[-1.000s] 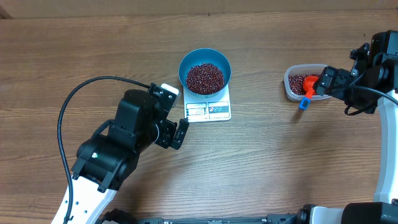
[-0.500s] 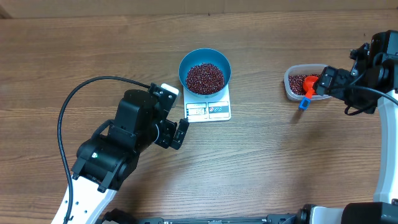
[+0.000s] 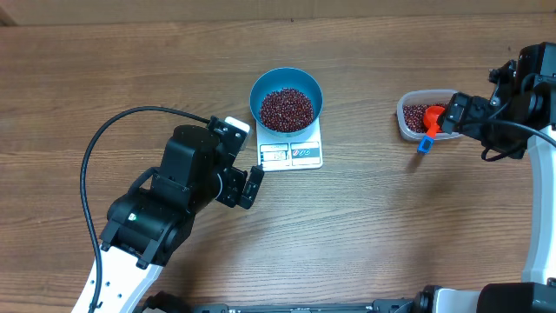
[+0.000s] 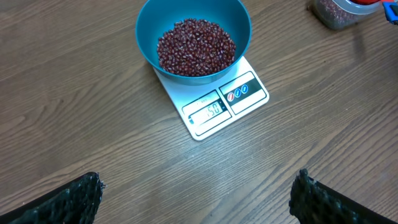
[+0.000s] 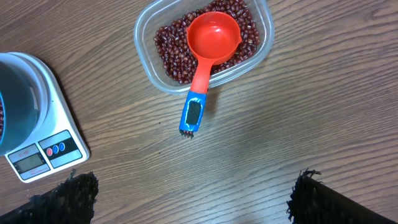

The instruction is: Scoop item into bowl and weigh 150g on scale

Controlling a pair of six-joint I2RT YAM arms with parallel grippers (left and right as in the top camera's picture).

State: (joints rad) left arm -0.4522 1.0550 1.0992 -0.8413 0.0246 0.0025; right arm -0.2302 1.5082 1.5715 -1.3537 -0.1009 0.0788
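Overhead: bowl (image 3: 259, 89) on scale (image 3: 292, 155)

— What's the worktop (image 4: 74, 124) like?
— Wood-grained and matt. Ahead of the left gripper (image 4: 196, 186), the bowl (image 4: 148, 25) looks like smooth blue plastic with a soft sheen. The scale (image 4: 177, 93) under it is smooth white plastic.
— And the beans (image 4: 196, 46)?
— Dark red, with faintly glossy skins. Ahead of the right gripper (image 5: 196, 180), the container (image 5: 142, 37) is clear plastic and the scoop (image 5: 213, 34) is glossy orange-red plastic. The fingers (image 5: 68, 199) are black and rough-textured.
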